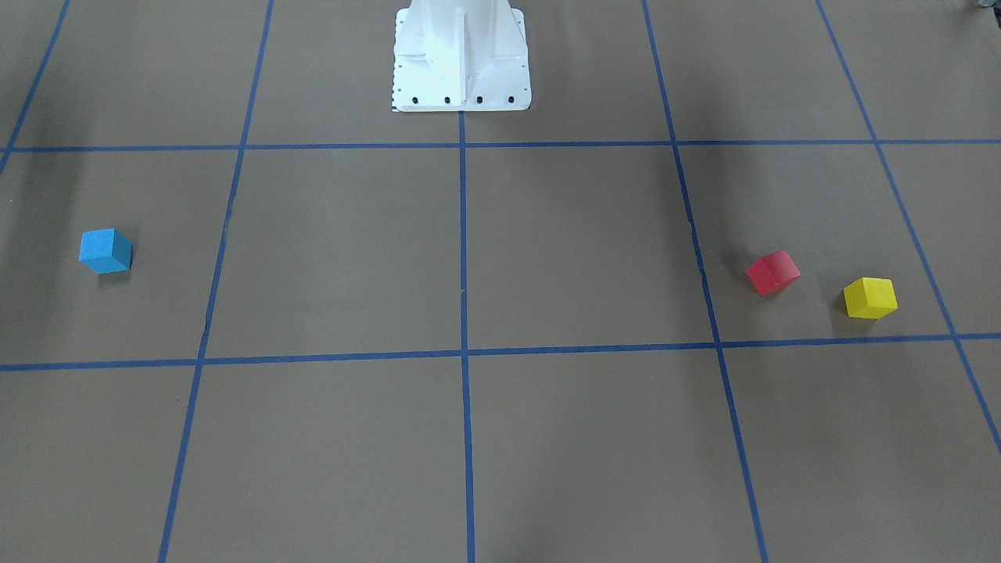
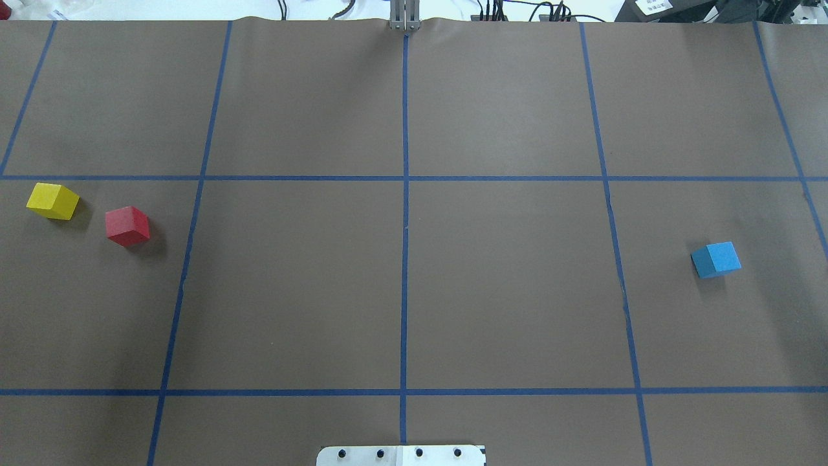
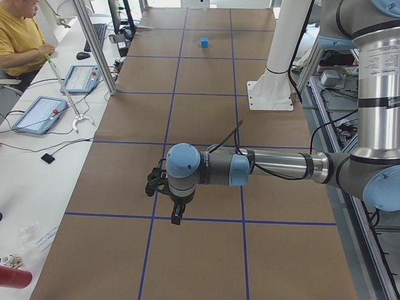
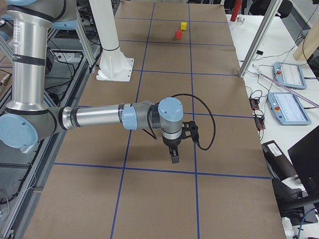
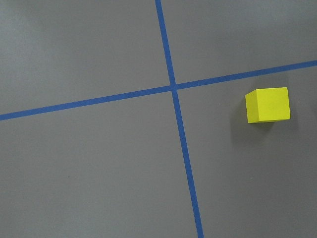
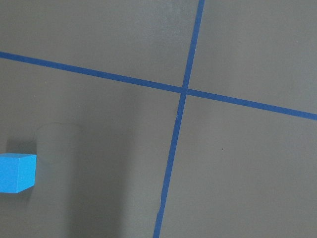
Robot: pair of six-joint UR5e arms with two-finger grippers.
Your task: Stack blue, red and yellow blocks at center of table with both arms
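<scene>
- Blocks, counted: three in all, one blue block (image 2: pixel 715 259), one red block (image 2: pixel 128 226) and one yellow block (image 2: pixel 53 200).
- Each block rests singly on the counter (image 2: pixel 504 285), which is brown and marked with a grid of blue tape lines (image 2: pixel 404 259). No block sits on another.
- The blue block lies on the robot's right side, in the middle row of the grid, well apart from the other two.
- The red and yellow blocks lie on the robot's left side in the same row. They are near each other but not touching, with the yellow one further out toward the counter's end.
- Arms, counted: two. Each reaches out over the counter with its wrist turned downward.
- The left tool (image 3: pixel 177 214) hangs above the counter, touching nothing. Only the side view shows it, so I cannot tell how its jaws stand.
- The right tool (image 4: pixel 173 154) likewise hangs clear of the counter. Again only a side view shows it, and the jaw state cannot be told.
- The left wrist view shows the yellow block beside a tape crossing. The right wrist view shows the blue block cut off by its left edge.
- One white mounting base (image 1: pixel 461 59) stands at the robot's side of the counter, on the centre line.
- One operator (image 3: pixel 19 37) in a yellow shirt sits at the adjoining desk.
</scene>
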